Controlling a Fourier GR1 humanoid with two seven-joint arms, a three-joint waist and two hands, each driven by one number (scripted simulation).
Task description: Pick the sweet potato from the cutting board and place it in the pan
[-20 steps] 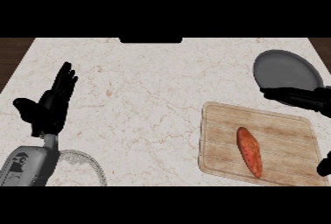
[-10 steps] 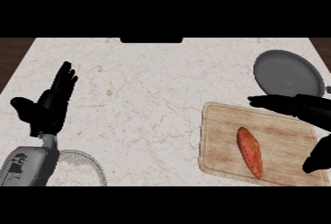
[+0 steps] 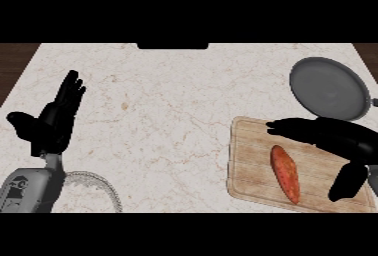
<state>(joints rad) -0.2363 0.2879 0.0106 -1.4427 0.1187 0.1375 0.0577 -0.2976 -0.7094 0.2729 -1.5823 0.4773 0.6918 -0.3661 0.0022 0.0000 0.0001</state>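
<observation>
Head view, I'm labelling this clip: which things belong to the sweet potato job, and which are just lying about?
Job in hand: sweet potato; cutting board under it; pan; right hand, open over the board.
Lying about: left hand, resting open at the left; dark object at the view's top edge.

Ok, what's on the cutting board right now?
The sweet potato lies on the board, not held. The right robot hand hangs open over the board's right side, hiding the wood beneath it.
</observation>
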